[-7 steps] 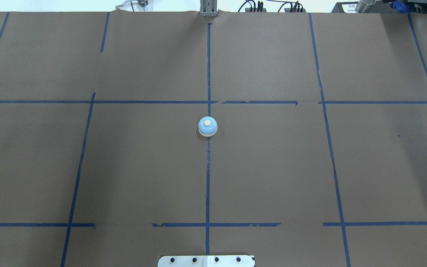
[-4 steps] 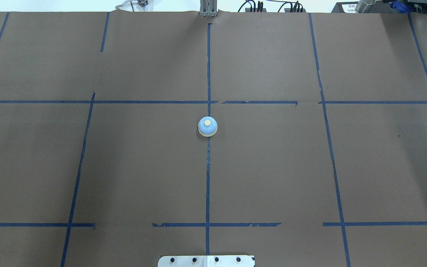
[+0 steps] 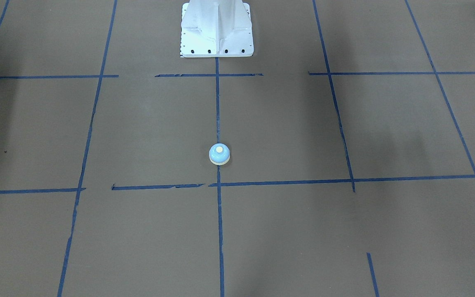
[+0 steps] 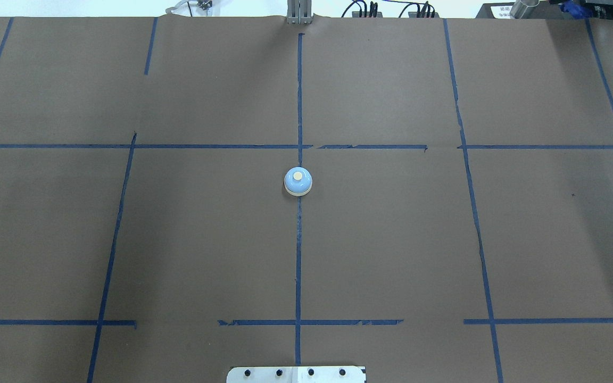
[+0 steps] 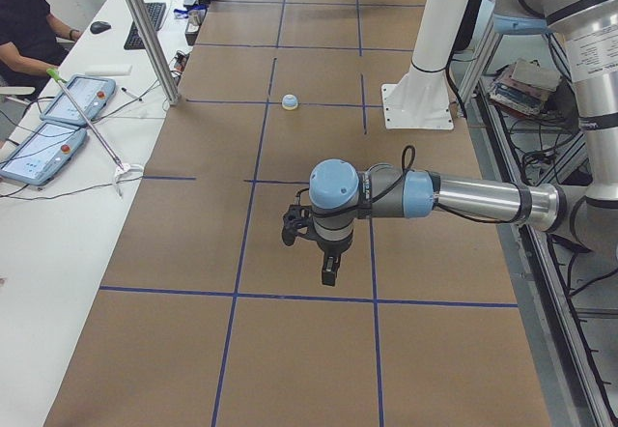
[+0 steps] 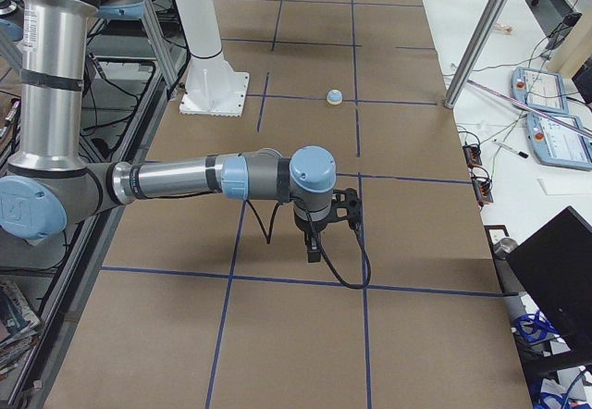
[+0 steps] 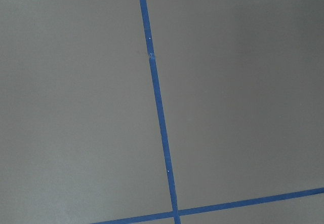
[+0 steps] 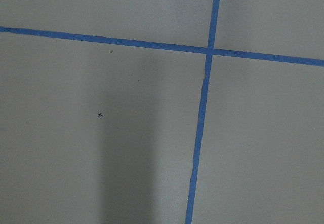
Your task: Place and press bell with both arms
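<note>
The light-blue bell (image 4: 298,182) with its cream button stands upright on the brown paper, on the centre blue tape line; it also shows in the front view (image 3: 219,154) and small in the left (image 5: 290,102) and right (image 6: 335,97) side views. My left gripper (image 5: 328,270) hangs above the table far from the bell. My right gripper (image 6: 314,247) hangs likewise at the opposite end. Both show only in side views, and both are open. Both wrist views show only paper and tape.
The white pedestal base (image 3: 217,29) stands behind the bell on the centre line. A metal post (image 5: 145,31) and a side desk with tablets (image 5: 43,142) and a seated operator (image 5: 24,12) lie beyond the table's far edge.
</note>
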Tool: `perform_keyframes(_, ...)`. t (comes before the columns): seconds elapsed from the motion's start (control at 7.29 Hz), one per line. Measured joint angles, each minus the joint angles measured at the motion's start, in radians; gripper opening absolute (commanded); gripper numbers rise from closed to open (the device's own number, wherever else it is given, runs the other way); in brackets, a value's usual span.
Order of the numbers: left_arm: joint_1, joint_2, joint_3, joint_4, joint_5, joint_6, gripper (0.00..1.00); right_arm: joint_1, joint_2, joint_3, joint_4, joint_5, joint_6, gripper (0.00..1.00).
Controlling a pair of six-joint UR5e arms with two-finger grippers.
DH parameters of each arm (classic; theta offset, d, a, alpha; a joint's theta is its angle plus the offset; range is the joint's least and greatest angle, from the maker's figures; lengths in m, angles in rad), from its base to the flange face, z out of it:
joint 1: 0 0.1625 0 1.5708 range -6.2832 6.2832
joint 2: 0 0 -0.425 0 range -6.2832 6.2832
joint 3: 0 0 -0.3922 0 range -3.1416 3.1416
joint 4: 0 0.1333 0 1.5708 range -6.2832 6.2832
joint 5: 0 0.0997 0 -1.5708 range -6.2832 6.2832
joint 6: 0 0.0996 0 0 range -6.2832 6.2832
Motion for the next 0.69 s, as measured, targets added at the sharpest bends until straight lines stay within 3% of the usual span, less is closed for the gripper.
perform_keyframes(0.69,-0.001,-0.005,-0.018,-0.002,0.0,0.0,1.0,-0.001,0.011,0.004,0.002,-0.003,-0.002,1.0)
